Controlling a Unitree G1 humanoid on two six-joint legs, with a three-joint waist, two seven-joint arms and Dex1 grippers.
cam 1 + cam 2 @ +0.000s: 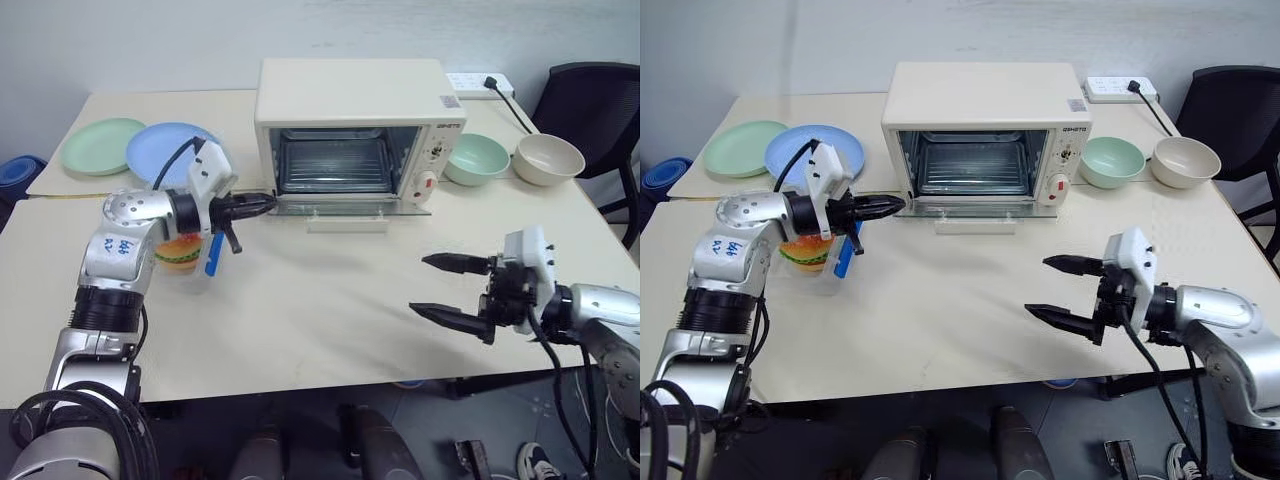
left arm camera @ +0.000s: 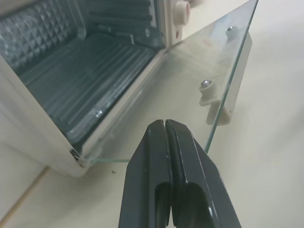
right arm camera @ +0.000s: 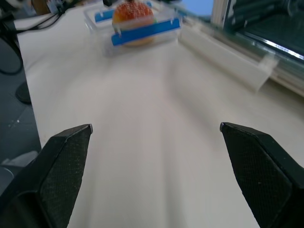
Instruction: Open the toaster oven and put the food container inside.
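The cream-white toaster oven (image 1: 355, 95) stands at the back of the table, its glass door (image 1: 350, 208) folded only partly down with the white bar handle (image 1: 347, 225) at the front. My left gripper (image 1: 262, 203) is shut and empty, its tip at the door's left corner. Below that arm, on the table, sits the clear food container (image 1: 185, 255) with blue clips and a toy hamburger inside. My right gripper (image 1: 448, 288) hangs wide open over the table's front right, holding nothing. In the right wrist view the food container (image 3: 137, 23) lies far ahead of the open fingers.
A green plate (image 1: 100, 145) and a blue plate (image 1: 165, 150) lie at the back left. A green bowl (image 1: 476, 158) and a beige bowl (image 1: 547, 158) stand right of the oven. A power strip (image 1: 480, 84) and a black chair (image 1: 600, 110) are behind.
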